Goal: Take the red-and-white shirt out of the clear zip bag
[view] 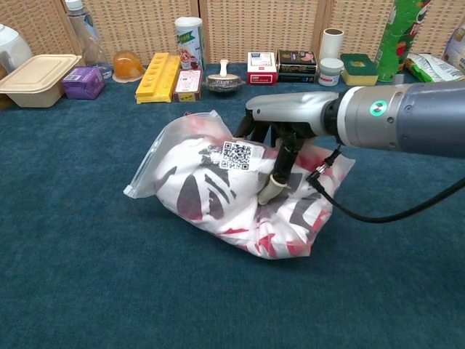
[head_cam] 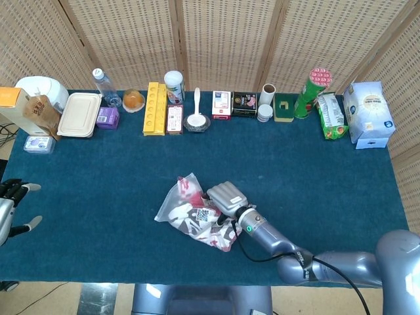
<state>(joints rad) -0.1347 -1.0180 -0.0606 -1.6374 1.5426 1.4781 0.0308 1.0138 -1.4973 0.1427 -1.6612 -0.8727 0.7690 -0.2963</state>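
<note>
The clear zip bag (head_cam: 178,209) (view: 168,169) lies bunched up at the table's front centre, its flat zip end pointing left. Inside it shows the red-and-white shirt (view: 218,200) (head_cam: 211,231), crumpled, under a QR label (view: 234,155). My right hand (head_cam: 228,197) (view: 282,149) sits on the bag's right part and grips it. Its fingers reach over the far side while the thumb presses the front face. The bag's mouth looks closed. My left hand (head_cam: 10,209) hovers at the far left edge of the table, fingers apart and holding nothing, and only the head view shows it.
Along the table's back edge stand a lunch box (head_cam: 79,114), a yellow tray (head_cam: 155,108), a scrubbing brush with a white handle, small boxes (head_cam: 244,104), a green can (head_cam: 312,92) and a white bag (head_cam: 369,113). The blue cloth (head_cam: 98,170) is bare between my left hand and the bag.
</note>
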